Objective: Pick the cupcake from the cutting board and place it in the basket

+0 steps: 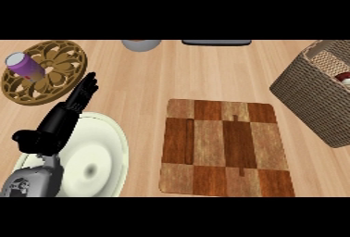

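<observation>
head view, the only one here. the left hand (58, 124) comes in from the lower left with its fingers (82, 92) straight and held together, pointing up the view, thumb sticking out to the left. it's got nothing in it. the fingertips end just beside the rim of a round carved wooden trivet (58, 55), and a small purple container (24, 67) sits on the trivet's left part. the grey forearm (31, 178) lies over a cream plate (109, 152).

the checkered wooden cutting board (226, 148) is in the middle of the counter (150, 78), well apart from the hand. the woven basket (308, 97) is at the right edge, and the cupcake (344, 77) is inside it, just a red and white bit showing, cut off by the edge. a grey bowl (141, 44) and a dark flat thing (216, 42) peek in at the top.
</observation>
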